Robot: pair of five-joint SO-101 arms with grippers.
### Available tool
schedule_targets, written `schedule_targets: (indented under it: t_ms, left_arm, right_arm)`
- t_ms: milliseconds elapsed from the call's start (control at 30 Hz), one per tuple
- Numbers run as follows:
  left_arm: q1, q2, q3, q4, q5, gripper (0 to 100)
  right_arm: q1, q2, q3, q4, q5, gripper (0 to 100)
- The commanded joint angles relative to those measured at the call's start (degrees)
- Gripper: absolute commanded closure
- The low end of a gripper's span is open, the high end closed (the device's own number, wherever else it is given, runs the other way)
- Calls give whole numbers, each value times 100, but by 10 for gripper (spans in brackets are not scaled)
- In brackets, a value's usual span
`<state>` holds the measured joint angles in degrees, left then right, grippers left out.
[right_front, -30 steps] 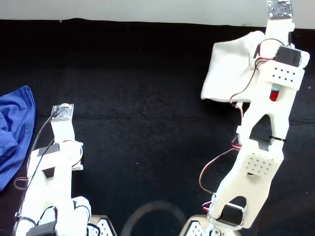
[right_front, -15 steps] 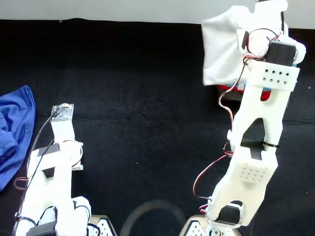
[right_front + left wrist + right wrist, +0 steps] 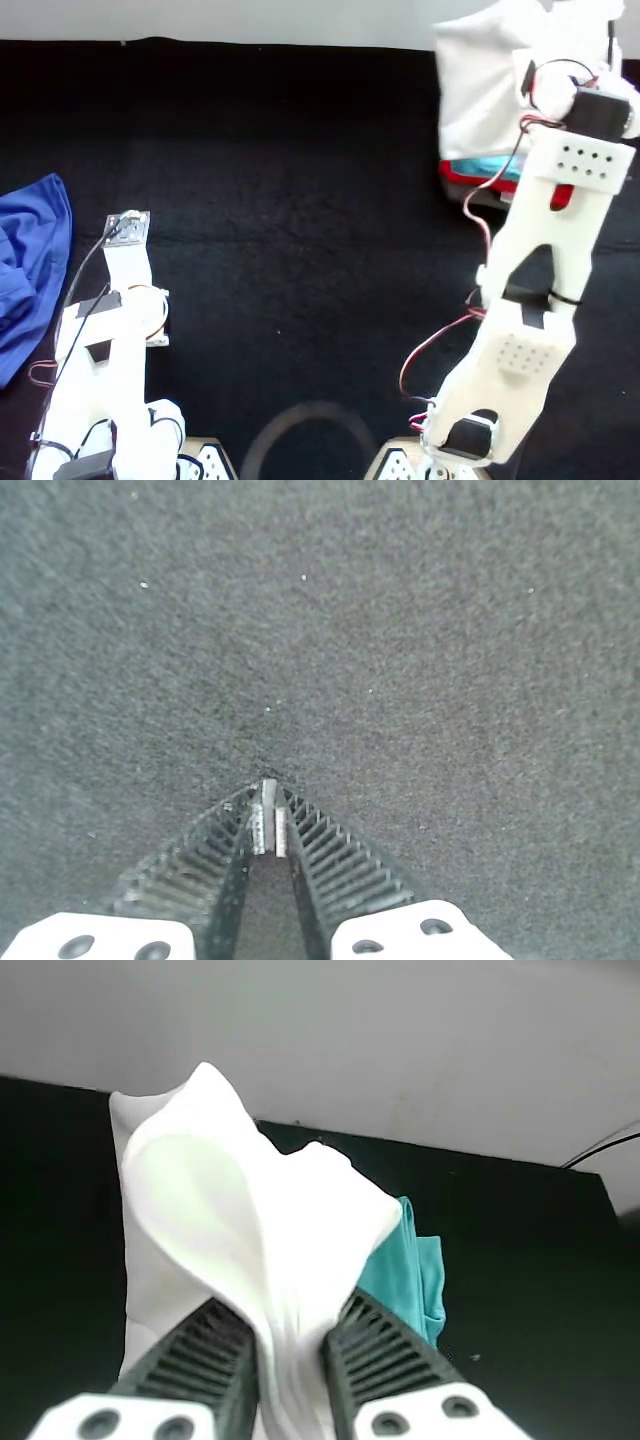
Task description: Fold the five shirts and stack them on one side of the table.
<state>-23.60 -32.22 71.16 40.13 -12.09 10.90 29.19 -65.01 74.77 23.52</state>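
White cloth, bunched up and squeezed between the two ribbed fingers of the right pincer [image 3: 285, 1310], closed down tight on it. Belongs to the white shirt [image 3: 230, 1200], held up in the air and hanging in a soft droop at the far right corner. Looks light and floppy, so likely to sag, swing and come unfolded if let go too fast. Not slippery, not breakable. Best held by a thick folded edge and lowered slowly and flat. Just under it, a small pile: a teal shirt [image 3: 412, 1260] and a red shirt [image 3: 468, 182], edges peeking out below the white one. Seems the right spot for setting it down. Over on the other side, the left pincer [image 3: 267, 818] pressed shut, tips together, holding nothing, low above the bare top. Near that arm, at the left edge, a blue shirt [image 3: 30, 265], crumpled and not yet folded. All on a black fuzzy surface [image 3: 300, 180], with a pale wall [image 3: 400, 1050] behind.
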Motion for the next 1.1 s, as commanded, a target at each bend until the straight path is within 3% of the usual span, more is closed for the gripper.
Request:
schedule_targets:
  t_ms: [0, 267, 567, 767, 900, 1067]
  left_arm:
    - [-48, -84, 13, -88, -18, 991]
    - [-40, -84, 13, -88, -18, 991]
    - [-40, -84, 13, -88, -18, 991]
    - [-40, -84, 13, -88, -18, 991]
    - [-40, -84, 13, -88, -18, 991]
    - [-40, -84, 13, -88, -18, 991]
  right_arm:
    - [330, 505, -242, -303, 448, 991]
    - [646, 1499, -268, -989, 1020, 991]
    - [734, 1701, -224, -1587, 1020, 980]
    - [752, 1710, -251, -1604, 1011, 789]
    - [787, 1648, -277, -1710, 1002, 793]
    - [901, 1648, -505, -1991, 193, 793]
